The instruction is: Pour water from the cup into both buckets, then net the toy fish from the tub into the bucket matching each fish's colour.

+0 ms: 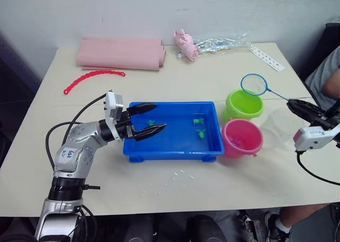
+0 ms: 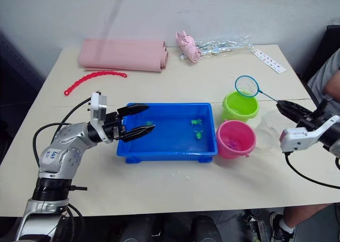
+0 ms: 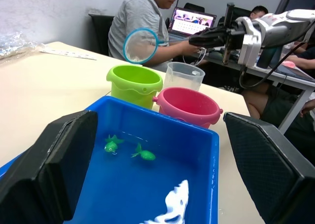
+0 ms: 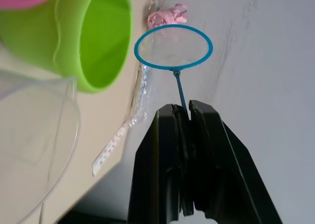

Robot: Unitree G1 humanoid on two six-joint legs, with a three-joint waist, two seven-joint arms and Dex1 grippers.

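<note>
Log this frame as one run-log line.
left gripper: open, over blue tub | right gripper: shut on net, above green bucket | green fish in tub

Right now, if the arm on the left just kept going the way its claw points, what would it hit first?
Probably the net or the right gripper holding it; the open left gripper points across the tub toward the buckets. Height is unclear.

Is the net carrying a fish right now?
Empty, it seems. The net, held in the right gripper above the green bucket, shows bare mesh; green fish lie in the tub.
</note>
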